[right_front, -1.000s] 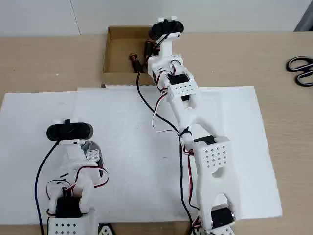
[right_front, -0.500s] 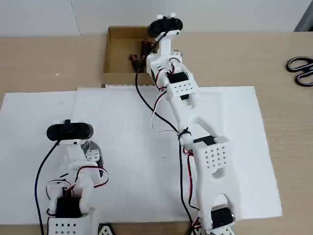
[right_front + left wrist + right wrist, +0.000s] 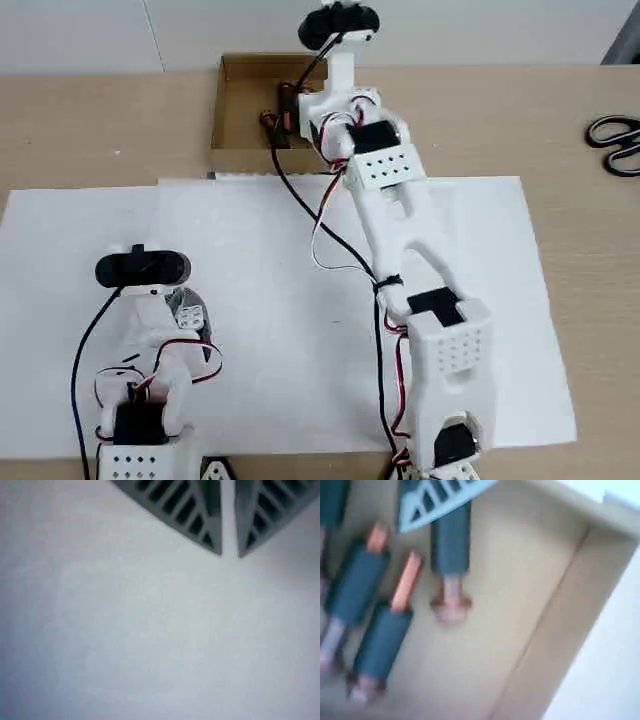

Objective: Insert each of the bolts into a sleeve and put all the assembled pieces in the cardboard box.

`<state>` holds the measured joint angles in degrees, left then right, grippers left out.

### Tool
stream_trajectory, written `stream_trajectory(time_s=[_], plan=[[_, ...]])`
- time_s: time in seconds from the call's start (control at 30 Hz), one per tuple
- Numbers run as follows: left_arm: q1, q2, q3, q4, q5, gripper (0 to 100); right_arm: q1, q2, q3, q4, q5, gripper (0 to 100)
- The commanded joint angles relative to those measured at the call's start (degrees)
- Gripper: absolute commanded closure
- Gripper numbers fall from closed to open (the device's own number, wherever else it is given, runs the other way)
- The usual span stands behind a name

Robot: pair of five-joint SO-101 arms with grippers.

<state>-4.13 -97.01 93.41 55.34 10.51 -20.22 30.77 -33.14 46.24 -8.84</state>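
Right arm (image 3: 390,200) now stretched farther over cardboard box (image 3: 232,110) | right pincer (image 3: 300,100): state cannot be told, above an assembled piece (image 3: 451,562) lying in box beside three others | left pincer (image 3: 230,552): clenched, empty | pieces judged light, rigid, roll-prone; best gripped across sleeve (image 3: 451,540).

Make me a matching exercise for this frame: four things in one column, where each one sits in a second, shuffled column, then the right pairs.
1 scissors
2 left gripper
3 assembled pieces
4 cardboard box

A lying inside the box
B on the bare tabletop, at the right edge of the high view
C close over the white sheet
D on the tabletop, just past the sheet's far edge

Pairs: 1-B, 2-C, 3-A, 4-D
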Motion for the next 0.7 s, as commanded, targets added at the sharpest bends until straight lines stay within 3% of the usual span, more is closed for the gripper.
stream_trajectory(time_s=[0.0,0.13,0.17,0.67], plan=[[0.09,-0.53,-0.57,-0.79,-0.44,99,-0.22,-9.01,-2.73,7.69,-0.53,75.4],[0.09,-0.53,-0.57,-0.79,-0.44,99,-0.04,-14.55,-2.73,14.73,-0.26,98.0],[0.09,-0.53,-0.57,-0.79,-0.44,99,0.4,-15.69,-2.73,16.22,-0.26,99.8],[0.09,-0.53,-0.57,-0.79,-0.44,99,8.48,-34.42,-1.14,49.8,-0.62,99.5]])
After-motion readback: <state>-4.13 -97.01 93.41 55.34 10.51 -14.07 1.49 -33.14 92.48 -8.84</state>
